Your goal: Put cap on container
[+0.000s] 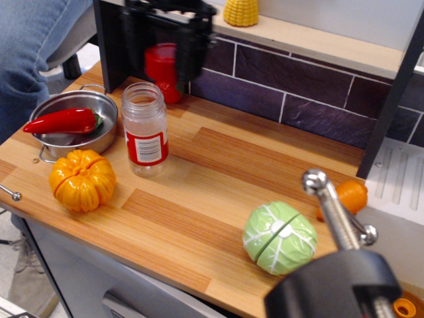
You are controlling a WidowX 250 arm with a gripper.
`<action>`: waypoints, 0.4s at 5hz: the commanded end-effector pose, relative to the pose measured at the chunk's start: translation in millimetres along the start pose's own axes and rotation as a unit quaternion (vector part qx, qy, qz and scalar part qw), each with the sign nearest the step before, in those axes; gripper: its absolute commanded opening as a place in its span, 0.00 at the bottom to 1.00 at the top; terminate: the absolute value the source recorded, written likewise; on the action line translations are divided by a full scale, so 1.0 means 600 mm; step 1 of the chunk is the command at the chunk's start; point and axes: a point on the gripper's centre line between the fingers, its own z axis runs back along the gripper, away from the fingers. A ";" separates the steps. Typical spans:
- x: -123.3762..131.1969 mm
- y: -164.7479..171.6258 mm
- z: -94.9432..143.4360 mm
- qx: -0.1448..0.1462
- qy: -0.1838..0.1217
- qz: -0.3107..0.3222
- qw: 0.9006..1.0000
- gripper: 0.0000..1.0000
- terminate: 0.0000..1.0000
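Wooden counter (218,172) against a dark tiled wall (298,93); the gripper (162,56) — blurred — clamps the cap (161,63) above the container (145,129).

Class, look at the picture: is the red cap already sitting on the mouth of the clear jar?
No: the cap is held in the gripper above and behind the jar, whose mouth is open.

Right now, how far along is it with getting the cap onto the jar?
Done: the cap is off the counter, held between the fingers of the gripper. In hand: it hangs blurred above and slightly behind the open mouth of the container, so it looks mid-carry. Left: line it up over the bare threaded neck, lower it and release.
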 end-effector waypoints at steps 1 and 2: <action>-0.016 0.047 0.026 0.038 -0.031 -0.039 0.998 0.00 0.00; -0.026 0.053 0.005 0.045 -0.041 -0.045 0.997 0.00 0.00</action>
